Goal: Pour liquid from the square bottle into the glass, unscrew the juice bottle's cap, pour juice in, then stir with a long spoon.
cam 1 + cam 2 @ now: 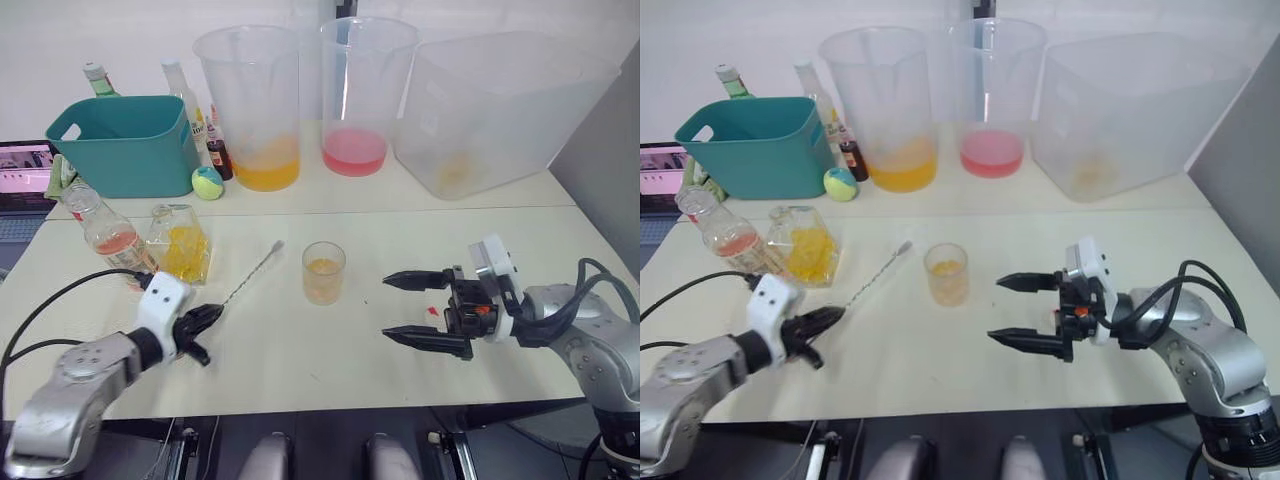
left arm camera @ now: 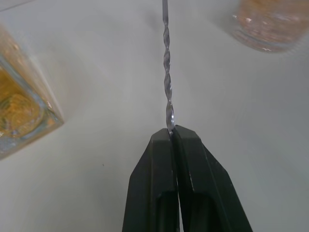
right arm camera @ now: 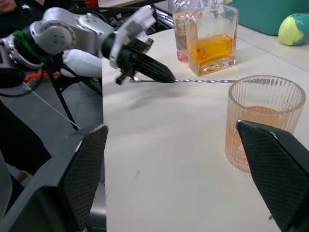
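Left gripper (image 1: 212, 318) jaws clenched on the near end of the spoon (image 1: 252, 272), low over the table (image 1: 330, 350); the spoon stem runs away from the jaws toward the far right, its bowl end near the glass (image 1: 323, 272) but apart from it. Glass upright mid-table, some orange liquid inside. Square bottle (image 1: 181, 243) upright at the left, yellow-orange liquid inside, just beside the juice bottle (image 1: 108, 231), which stands upright and has little pink liquid left. Right gripper (image 1: 415, 310) to the right of the glass, jaws wide apart, grasping nothing, fingers pointing toward the glass. At the back: teal bin (image 1: 125, 142), small ball (image 1: 207, 182), and big pitchers (image 1: 250, 105).
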